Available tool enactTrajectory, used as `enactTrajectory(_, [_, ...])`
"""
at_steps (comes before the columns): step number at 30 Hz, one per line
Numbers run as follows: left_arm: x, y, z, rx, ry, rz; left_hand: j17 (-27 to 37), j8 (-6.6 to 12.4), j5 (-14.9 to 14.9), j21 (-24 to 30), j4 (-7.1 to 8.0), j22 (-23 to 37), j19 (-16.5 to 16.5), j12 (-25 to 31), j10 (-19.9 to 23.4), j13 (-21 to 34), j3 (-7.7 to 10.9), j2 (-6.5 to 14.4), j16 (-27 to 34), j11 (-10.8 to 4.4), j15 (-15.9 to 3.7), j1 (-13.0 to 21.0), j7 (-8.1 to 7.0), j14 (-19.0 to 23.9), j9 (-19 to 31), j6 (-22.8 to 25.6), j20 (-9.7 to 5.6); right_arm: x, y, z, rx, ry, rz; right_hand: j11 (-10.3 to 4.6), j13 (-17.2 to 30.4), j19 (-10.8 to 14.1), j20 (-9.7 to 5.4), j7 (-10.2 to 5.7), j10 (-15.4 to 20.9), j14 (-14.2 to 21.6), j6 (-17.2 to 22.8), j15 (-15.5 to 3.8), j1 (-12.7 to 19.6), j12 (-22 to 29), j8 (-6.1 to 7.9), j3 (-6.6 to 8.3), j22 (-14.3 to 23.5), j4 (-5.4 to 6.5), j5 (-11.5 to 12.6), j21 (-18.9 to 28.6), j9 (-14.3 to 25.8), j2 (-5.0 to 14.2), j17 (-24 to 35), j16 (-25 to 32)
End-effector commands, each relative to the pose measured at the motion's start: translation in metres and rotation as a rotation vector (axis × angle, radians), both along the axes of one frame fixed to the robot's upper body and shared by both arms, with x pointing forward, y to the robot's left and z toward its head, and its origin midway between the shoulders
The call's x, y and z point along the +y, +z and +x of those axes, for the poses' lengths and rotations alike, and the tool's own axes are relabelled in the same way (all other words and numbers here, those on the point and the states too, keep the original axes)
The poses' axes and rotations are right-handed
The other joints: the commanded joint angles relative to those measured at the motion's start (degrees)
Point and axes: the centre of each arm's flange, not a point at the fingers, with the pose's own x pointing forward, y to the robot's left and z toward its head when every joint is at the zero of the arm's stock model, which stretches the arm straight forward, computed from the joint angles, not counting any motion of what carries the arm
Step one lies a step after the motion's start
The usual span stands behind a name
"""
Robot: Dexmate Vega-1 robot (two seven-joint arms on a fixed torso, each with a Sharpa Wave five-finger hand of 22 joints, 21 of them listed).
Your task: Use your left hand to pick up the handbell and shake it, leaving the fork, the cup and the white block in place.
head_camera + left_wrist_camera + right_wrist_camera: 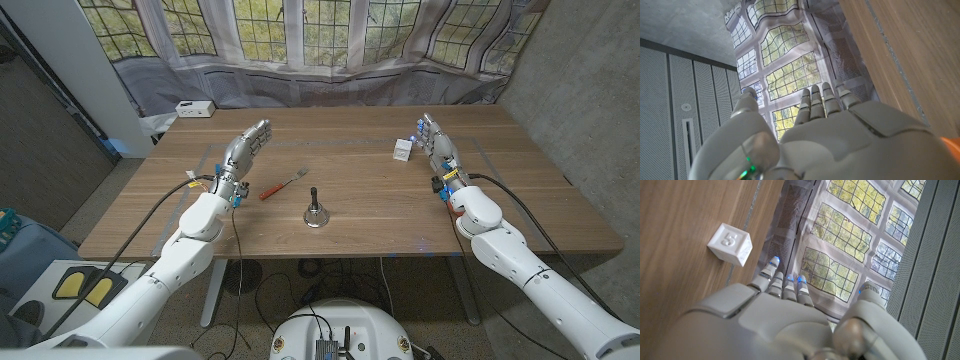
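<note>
A small metal handbell (314, 212) with a dark handle stands upright near the table's front middle. A fork (282, 186) with an orange-red handle lies just left of it. My left hand (245, 152) stands at the left of the table, fingers straight and apart, holding nothing, well clear of the bell; its palm shows in the left wrist view (830, 135). A white block (403, 150) marked with a 5 (730, 243) sits at the right rear, close beside my right hand (437, 145), which is open with fingers extended (785, 315).
A white box (194, 109) sits on the table's far left corner. A curtain and windows (330, 40) stand behind the wooden table (520, 215). Cables hang below the front edge.
</note>
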Motion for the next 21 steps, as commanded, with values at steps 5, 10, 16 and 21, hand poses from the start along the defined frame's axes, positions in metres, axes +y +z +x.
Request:
enactTrajectory(5, [0.001,-0.002,-0.02,-0.103,-0.005,0.056,0.02,-0.19,0.33,-0.33,-0.15,0.09,0.06,0.09,0.7,0.11,0.6,-0.72,-0.28,-0.27,-0.48,1.19,-0.41,0.91,0.09,0.9,0.32,0.005,-0.002,0.001,0.006,0.011,-0.011,0.17,0.33,0.4,0.16,0.04,0.22,0.38,0.47,0.25,0.65,0.14,0.23,0.37,0.2,-0.11,0.08,-0.04,0.34,0.17,0.1,0.15])
enactTrajectory(10, [0.0,-0.002,-0.024,-0.128,-0.004,0.085,0.02,-0.14,0.26,-0.35,-0.15,0.09,0.3,0.12,1.15,0.13,0.7,-1.07,-0.25,-0.51,-0.59,1.56,-0.44,1.38,0.1,1.53,0.47,0.006,0.0,0.001,0.001,0.01,-0.008,0.19,0.34,0.73,0.1,0.08,-0.02,0.89,0.34,0.16,0.74,0.02,0.15,0.39,0.2,-0.15,0.04,0.03,0.34,0.25,0.12,0.32])
enactTrajectory(16, [-0.005,-0.001,-0.03,-0.181,-0.039,0.129,0.02,-0.23,0.18,-0.31,-0.11,0.1,0.69,0.07,1.4,0.15,0.78,-1.45,-0.34,-0.44,-0.76,1.89,-0.61,1.58,0.11,1.86,0.62,0.006,-0.002,0.0,0.007,0.005,0.001,0.28,0.35,0.84,0.19,0.1,-0.03,1.0,0.34,0.14,0.87,0.0,0.13,0.42,0.2,-0.22,0.01,0.02,0.34,0.27,0.12,0.32])
enactTrajectory(21, [-0.007,-0.001,-0.034,-0.211,-0.058,0.156,0.03,-0.33,0.07,-0.36,-0.04,0.1,0.74,-0.04,1.38,0.16,0.71,-1.83,-0.47,-0.83,-0.74,1.93,-0.72,1.5,0.11,1.97,0.7,0.007,-0.002,-0.002,0.001,-0.016,0.014,0.37,0.36,0.87,0.13,0.11,-0.27,0.97,0.37,0.04,0.99,-0.11,0.13,0.47,0.2,-0.26,-0.01,-0.03,0.35,0.37,0.13,0.27])
